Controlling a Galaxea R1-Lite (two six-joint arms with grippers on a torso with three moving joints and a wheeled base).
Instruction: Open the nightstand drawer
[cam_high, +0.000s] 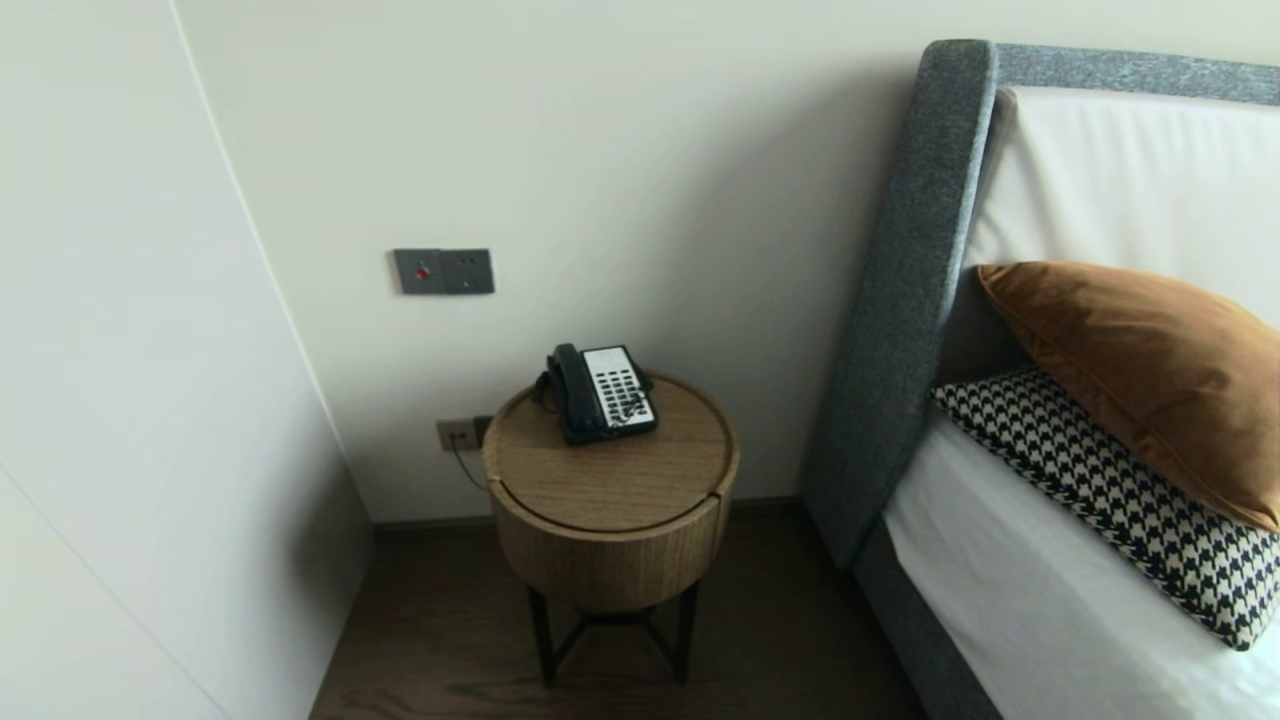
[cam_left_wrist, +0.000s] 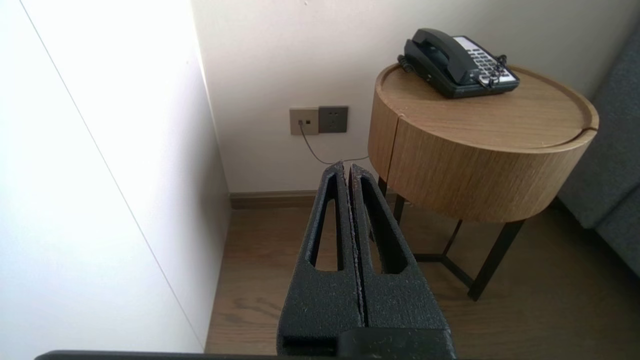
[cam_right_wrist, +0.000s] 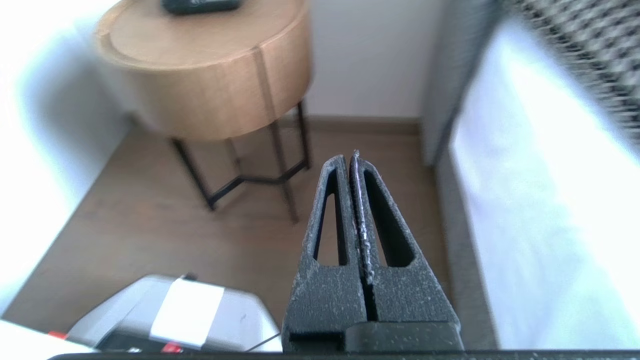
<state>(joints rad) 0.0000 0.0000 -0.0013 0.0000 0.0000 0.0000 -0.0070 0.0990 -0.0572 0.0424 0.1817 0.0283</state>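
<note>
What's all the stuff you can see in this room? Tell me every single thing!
telephone: one, black with a white keypad, at the back of the table top
side table: one, round, light wood on black legs, between wall and bed
switch plate: one, grey, on the wall above the table
wall sockets: two, beige and grey, low on the wall behind the table
headboard: one, grey, right of the table
bed sheet: one, white, on the bed
brown cushion: one, lying on the checked cushion
checked cushion: one, black and white, on the bed
floor: dark wood
left gripper: black, shut, empty, above the floor
right gripper: black, shut, empty, above the floor
</note>
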